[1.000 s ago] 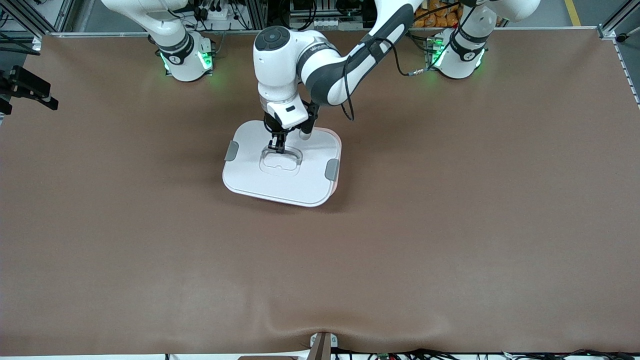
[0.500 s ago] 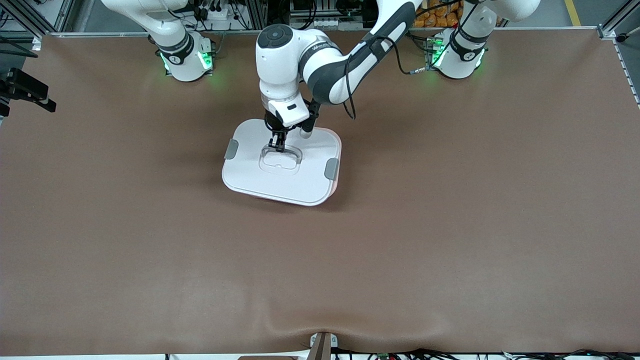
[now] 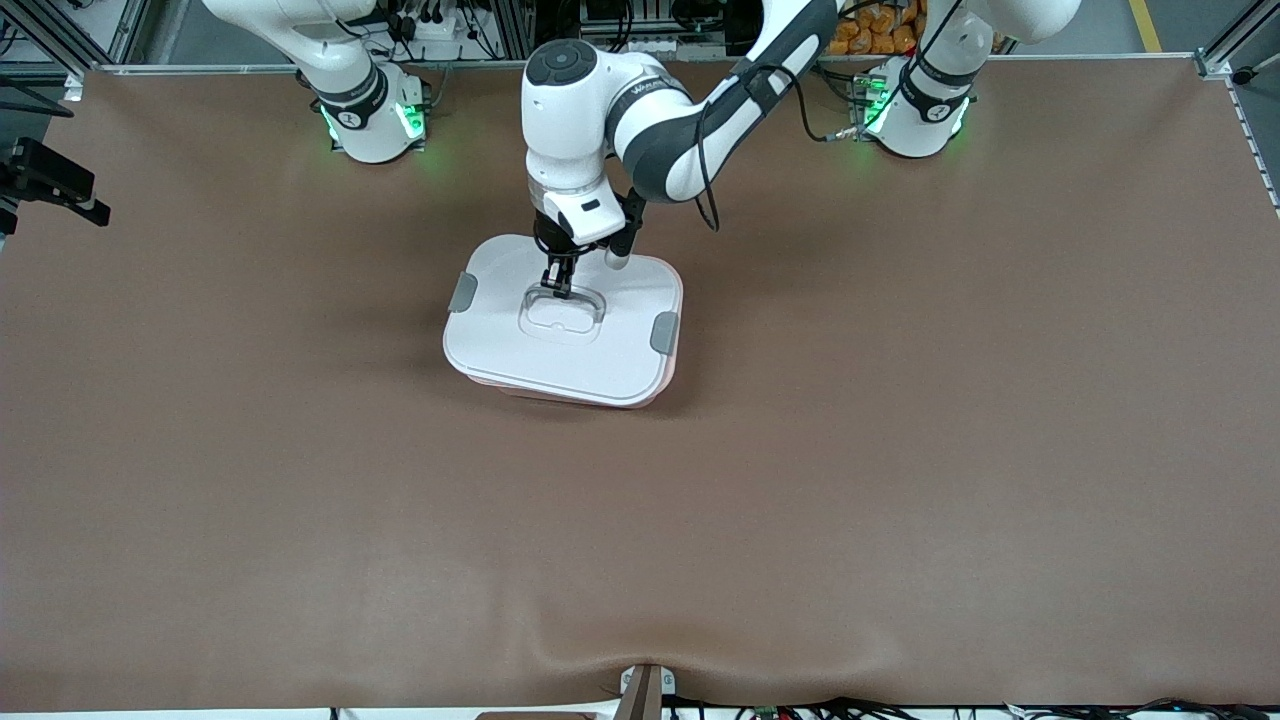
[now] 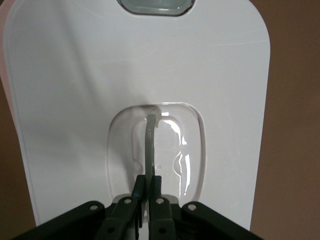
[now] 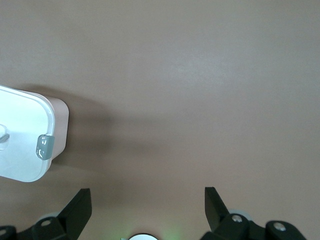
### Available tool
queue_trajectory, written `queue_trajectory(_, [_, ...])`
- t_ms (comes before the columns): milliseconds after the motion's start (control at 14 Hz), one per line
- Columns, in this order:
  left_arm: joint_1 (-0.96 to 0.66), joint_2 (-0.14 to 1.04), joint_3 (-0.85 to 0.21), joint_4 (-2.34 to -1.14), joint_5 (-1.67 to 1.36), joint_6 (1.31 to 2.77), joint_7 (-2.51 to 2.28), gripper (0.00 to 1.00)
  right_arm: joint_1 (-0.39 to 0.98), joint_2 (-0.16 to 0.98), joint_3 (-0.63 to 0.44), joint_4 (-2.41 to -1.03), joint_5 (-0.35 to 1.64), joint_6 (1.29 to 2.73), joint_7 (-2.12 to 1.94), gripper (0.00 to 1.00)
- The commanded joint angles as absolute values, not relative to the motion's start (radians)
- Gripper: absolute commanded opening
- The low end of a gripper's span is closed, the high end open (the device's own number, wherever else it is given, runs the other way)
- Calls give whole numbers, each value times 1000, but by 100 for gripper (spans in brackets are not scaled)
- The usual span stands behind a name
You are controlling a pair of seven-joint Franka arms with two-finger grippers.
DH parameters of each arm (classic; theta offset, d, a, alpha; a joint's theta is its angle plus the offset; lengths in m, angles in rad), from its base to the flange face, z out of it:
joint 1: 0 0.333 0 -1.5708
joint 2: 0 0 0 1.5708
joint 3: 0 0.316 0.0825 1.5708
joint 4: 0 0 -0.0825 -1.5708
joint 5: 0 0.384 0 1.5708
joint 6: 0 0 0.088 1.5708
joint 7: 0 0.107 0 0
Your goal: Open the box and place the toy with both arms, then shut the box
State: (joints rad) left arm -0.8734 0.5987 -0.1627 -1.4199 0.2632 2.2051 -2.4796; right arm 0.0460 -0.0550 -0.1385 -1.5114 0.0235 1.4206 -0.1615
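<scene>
The box is a pink tub (image 3: 521, 389) under a white lid (image 3: 610, 350) with two grey side clips (image 3: 665, 332). My left gripper (image 3: 556, 290) is shut on the lid's clear handle (image 4: 149, 140), toward the end of the handle on my right arm's side. The lid hangs a little above the tub, and a strip of pink rim shows under its near edge. In the left wrist view the gripper (image 4: 148, 179) pinches the thin handle. My right gripper (image 5: 145, 200) is open, empty and waiting above bare table, with the box (image 5: 59, 125) off to one side. The toy is out of view.
The brown table (image 3: 900, 450) spreads wide around the box. The arms' green-lit bases (image 3: 372, 115) stand along its farther edge. My black right gripper juts in at the right arm's end of the table.
My left gripper has shifted slightly with the lid's handle. The lid has shifted slightly over the tub, and more of the pink rim now shows beneath its near edge. The right arm stays put.
</scene>
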Motion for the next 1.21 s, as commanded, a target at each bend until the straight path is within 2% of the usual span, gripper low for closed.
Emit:
queue_trajectory(0, [-867, 569, -164, -1460, 253, 2223, -2493, 0, 37, -43, -135, -1485, 26, 1401, -170, 100])
queue_trajectory(1143, [-877, 577, -155, -1466, 287, 2227, -2623, 0, 16, -48, -130, -1488, 28, 1387, -170, 100])
